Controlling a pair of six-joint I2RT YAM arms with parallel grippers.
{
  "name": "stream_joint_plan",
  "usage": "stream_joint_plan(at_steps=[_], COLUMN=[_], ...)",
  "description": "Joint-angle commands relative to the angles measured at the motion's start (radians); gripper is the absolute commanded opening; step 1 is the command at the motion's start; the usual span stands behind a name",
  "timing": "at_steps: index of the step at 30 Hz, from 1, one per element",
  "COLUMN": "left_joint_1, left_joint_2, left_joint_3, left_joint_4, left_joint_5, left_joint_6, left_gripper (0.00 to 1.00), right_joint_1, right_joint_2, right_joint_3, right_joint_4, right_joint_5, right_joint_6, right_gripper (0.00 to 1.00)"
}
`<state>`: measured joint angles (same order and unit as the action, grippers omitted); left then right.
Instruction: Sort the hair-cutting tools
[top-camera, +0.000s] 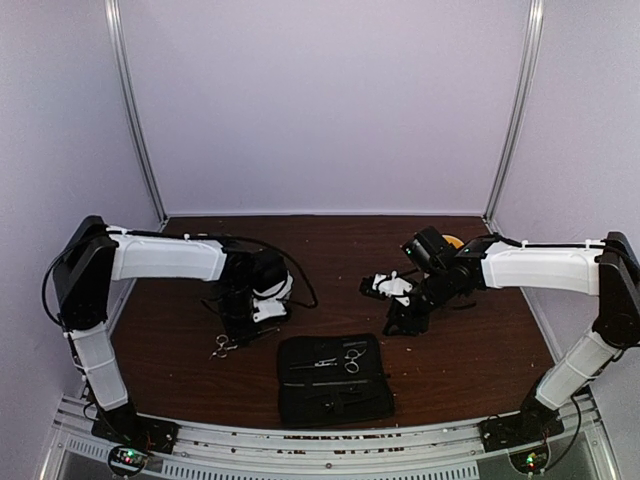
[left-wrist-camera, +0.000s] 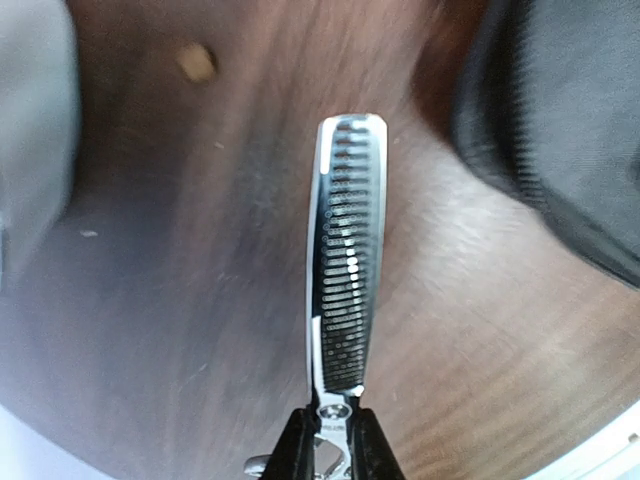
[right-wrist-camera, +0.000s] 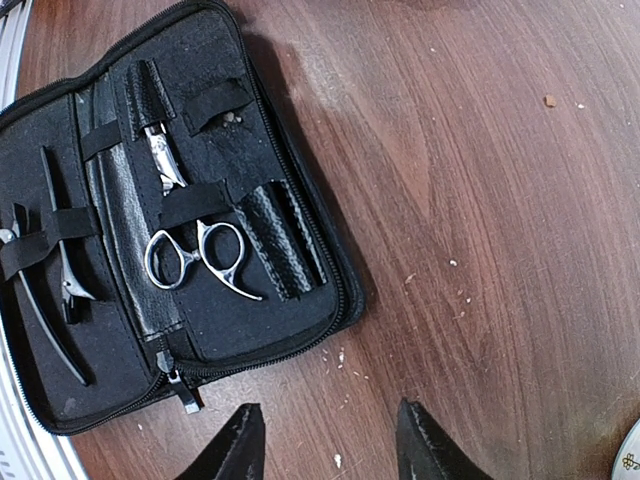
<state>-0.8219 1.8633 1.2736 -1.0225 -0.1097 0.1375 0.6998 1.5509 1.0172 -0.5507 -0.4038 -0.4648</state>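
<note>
The left gripper (left-wrist-camera: 335, 448) was clenched on the toothed scissors (left-wrist-camera: 345, 260) near their pivot, and these were held above the brown table (right-wrist-camera: 480, 200) just left of the open black case (right-wrist-camera: 270, 335); inside the case, a dark hair clip (right-wrist-camera: 63, 270) and a second clip (right-wrist-camera: 52, 335) sat under elastic straps in one half; the plain scissors (right-wrist-camera: 195, 255) were strapped in the other half; just right of the case, the right gripper (right-wrist-camera: 330, 440) hung above bare table, fingers spread and holding nothing.
</note>
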Motion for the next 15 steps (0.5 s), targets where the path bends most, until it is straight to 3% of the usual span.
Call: stream_joint_plan(at_steps=[1, 9, 15], left_joint_1=[-0.041, -0.151, -0.170], left_joint_2=[-0.062, 0.033, 0.132], left_joint_3=[0.079, 0.247, 0.318], left_joint_4=[-0.065, -0.164, -0.223], left_joint_5=[-0.039, -0.049, -0.063], left_joint_6=[-0.017, 0.014, 0.026], left_gripper=[0.05, 0.05, 0.05], right_joint_1=[-0.003, -0.003, -0.003], right_joint_2=[0.005, 0.015, 0.024], right_joint_3=[0.030, 0.031, 0.029], right_joint_4=[-0.006, -0.006, 0.000], right_joint_5=[0.001, 0.025, 0.040], right_joint_6=[-0.005, -0.001, 0.003], right_gripper=[0.46, 0.46, 0.45])
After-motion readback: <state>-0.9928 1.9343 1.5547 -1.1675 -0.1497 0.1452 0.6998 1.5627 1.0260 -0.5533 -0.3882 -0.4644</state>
